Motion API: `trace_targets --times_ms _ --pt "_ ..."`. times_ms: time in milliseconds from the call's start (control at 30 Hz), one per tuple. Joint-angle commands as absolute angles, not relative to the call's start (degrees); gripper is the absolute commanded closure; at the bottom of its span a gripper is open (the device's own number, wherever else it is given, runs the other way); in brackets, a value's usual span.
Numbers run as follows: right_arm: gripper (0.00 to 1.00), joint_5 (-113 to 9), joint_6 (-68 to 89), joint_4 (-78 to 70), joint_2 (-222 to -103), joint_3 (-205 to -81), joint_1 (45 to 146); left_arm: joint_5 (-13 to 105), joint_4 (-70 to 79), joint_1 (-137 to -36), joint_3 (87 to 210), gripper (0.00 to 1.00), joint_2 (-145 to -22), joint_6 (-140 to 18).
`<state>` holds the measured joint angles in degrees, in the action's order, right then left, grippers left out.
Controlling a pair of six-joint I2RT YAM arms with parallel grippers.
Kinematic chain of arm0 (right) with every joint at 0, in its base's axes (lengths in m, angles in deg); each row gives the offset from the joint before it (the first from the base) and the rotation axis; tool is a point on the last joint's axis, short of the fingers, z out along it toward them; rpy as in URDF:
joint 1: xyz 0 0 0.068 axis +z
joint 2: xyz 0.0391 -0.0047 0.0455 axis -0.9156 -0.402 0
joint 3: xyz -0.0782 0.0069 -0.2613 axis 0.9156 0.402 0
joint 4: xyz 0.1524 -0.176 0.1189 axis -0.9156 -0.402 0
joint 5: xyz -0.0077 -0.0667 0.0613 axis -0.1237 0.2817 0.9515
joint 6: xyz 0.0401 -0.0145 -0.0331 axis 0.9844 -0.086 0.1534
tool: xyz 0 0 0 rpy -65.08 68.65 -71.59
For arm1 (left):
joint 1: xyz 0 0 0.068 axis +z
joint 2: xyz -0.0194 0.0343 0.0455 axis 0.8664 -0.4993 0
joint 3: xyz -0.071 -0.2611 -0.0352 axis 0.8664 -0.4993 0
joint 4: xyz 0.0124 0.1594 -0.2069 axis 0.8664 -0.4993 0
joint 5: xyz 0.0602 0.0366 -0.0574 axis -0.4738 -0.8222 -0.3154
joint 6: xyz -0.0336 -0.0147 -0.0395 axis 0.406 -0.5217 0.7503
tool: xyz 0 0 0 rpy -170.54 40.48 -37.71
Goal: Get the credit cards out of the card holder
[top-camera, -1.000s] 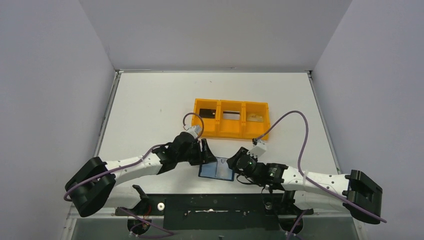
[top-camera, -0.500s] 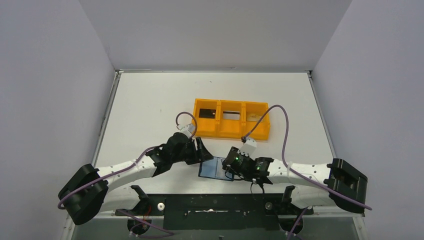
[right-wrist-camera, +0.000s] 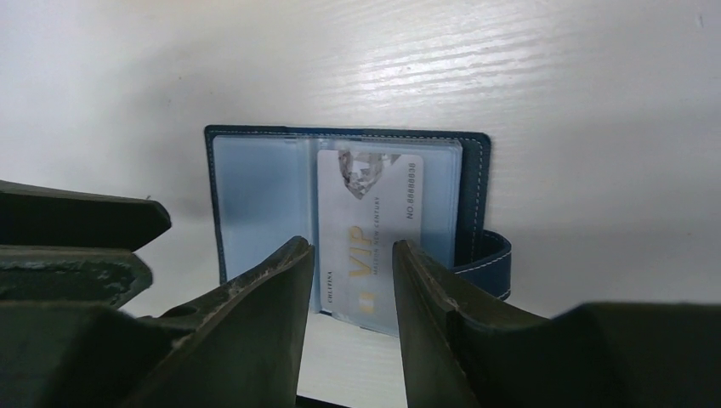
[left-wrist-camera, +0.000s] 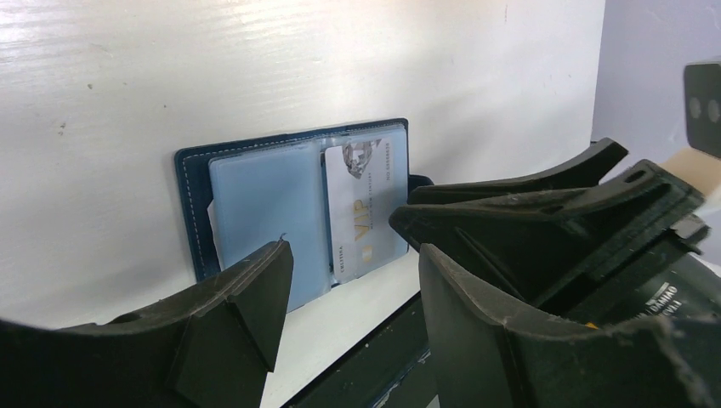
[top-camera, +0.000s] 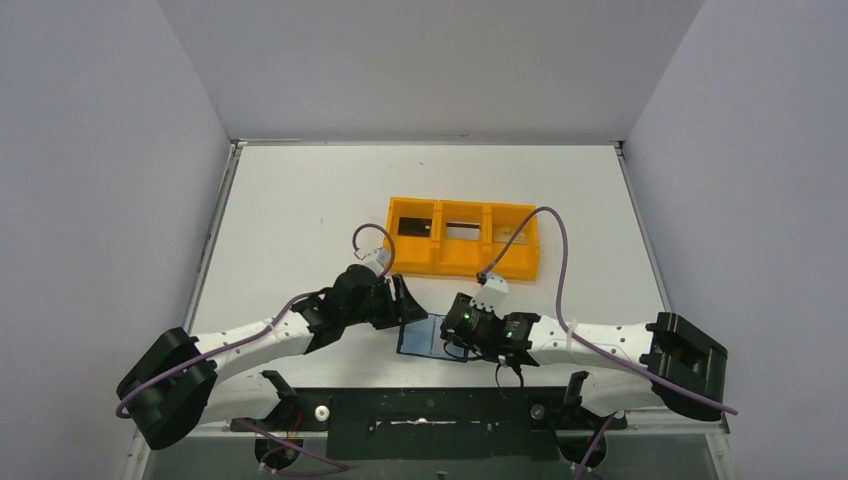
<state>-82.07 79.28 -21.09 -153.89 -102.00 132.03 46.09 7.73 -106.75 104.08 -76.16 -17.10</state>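
Observation:
The card holder (top-camera: 428, 338) lies open and flat near the table's front edge, navy outside and light blue inside. In the right wrist view its left half (right-wrist-camera: 255, 195) shows only the blue sleeve, and its closure tab (right-wrist-camera: 491, 259) sticks out on the right. A pale credit card (right-wrist-camera: 370, 225) marked VIP sits in the right sleeve, its near end still inside. My right gripper (right-wrist-camera: 350, 255) is open, its jaws either side of that end; contact is unclear. My left gripper (left-wrist-camera: 349, 263) is open and empty, just beside the holder (left-wrist-camera: 255, 191) and the card (left-wrist-camera: 364, 204).
An orange three-compartment tray (top-camera: 463, 238) stands behind the holder, with small items inside. The black rail (top-camera: 430, 405) runs along the table's near edge just in front of the holder. The two grippers (top-camera: 405, 305) (top-camera: 452, 325) are close together over the holder.
My right arm has shifted slightly, keeping its gripper over the holder's right half. My left arm pulled back slightly a second ago, then stayed still.

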Motion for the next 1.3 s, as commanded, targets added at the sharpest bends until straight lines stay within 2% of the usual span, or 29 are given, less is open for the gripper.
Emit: trace_targets --times_ms 0,267,467,867,1267 --pt "0.60 -82.61 81.98 -22.08 -155.21 -100.81 131.82 48.63 13.04 -106.52 105.36 0.44 -77.02 -17.89" --pt "0.70 -80.60 84.94 -21.64 -157.61 -97.08 130.36 51.96 14.02 -108.15 109.47 0.44 -82.70 -20.22" --pt "0.81 -80.43 87.94 -22.54 -157.92 -94.86 129.63 53.01 13.76 -109.49 112.45 0.46 -87.97 -21.39" --pt "0.82 -79.03 88.51 -20.02 -157.32 -92.15 128.59 51.02 14.17 -110.31 110.89 0.51 -92.29 -18.94" --pt "0.82 -78.97 88.48 -19.72 -157.36 -92.19 128.60 52.06 21.38 -110.72 106.44 0.75 -94.56 -15.14"
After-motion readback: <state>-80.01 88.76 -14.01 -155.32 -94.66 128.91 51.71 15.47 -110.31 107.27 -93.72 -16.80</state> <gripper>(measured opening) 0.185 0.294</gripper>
